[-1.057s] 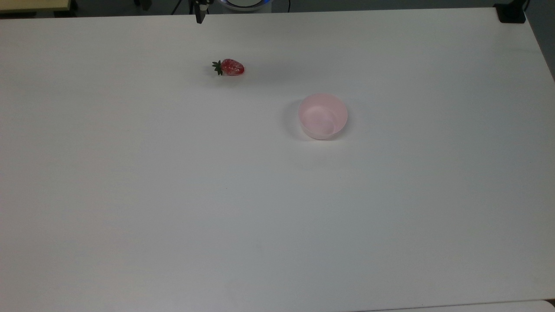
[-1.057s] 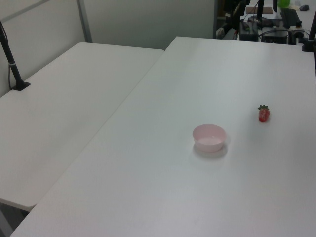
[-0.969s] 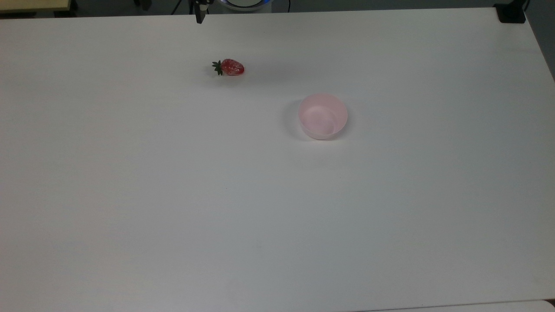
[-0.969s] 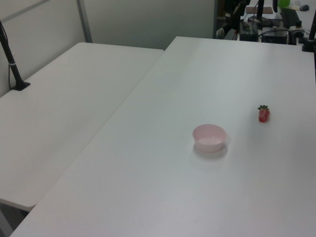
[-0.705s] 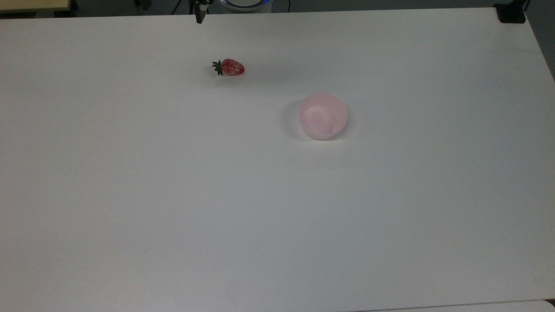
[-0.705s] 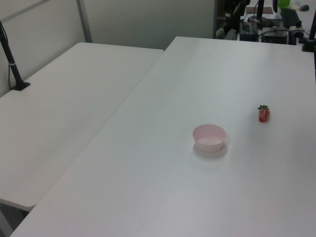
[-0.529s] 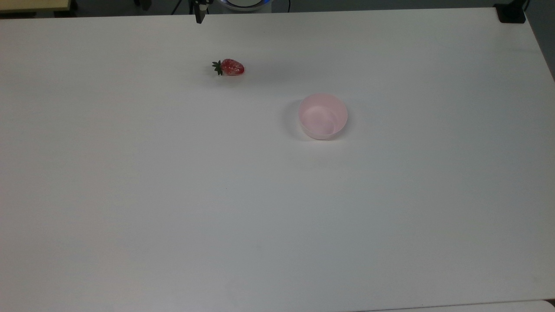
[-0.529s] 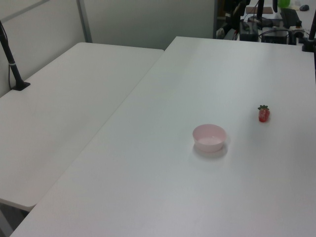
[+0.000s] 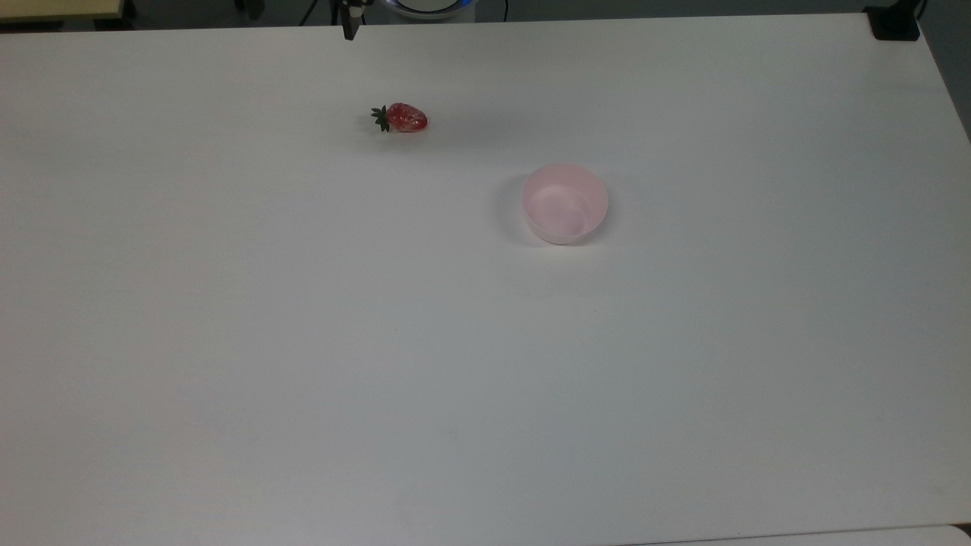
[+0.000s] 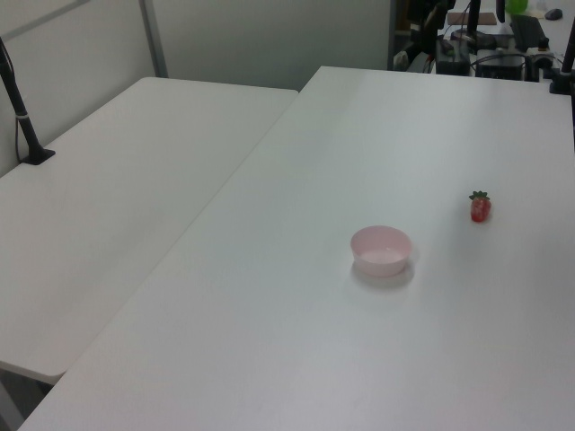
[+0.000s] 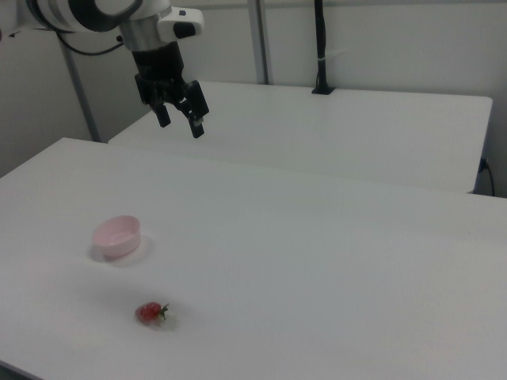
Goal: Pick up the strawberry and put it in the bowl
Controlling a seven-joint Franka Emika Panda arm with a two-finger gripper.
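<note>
In the top view, the strawberry (image 9: 402, 118) lies on its side on the white table (image 9: 303, 341) (leafy cap toward the top view's left), well apart from the pink bowl (image 9: 565, 203). The left view shows strawberry (image 10: 481, 207) right of the bowl (image 10: 381, 250). In the right view, the gripper (image 11: 181, 119) hangs high above the table, fingers spread apart, holding nothing.

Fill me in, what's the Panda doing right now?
Nothing is grasped yet. The gripper hangs open, high above the white table, holding nothing. The toy strawberry lies on its side on the table, apart from the pink bowl, which is empty. In the right view the strawberry sits nearer the camera than the bowl. Pick not started.
</note>
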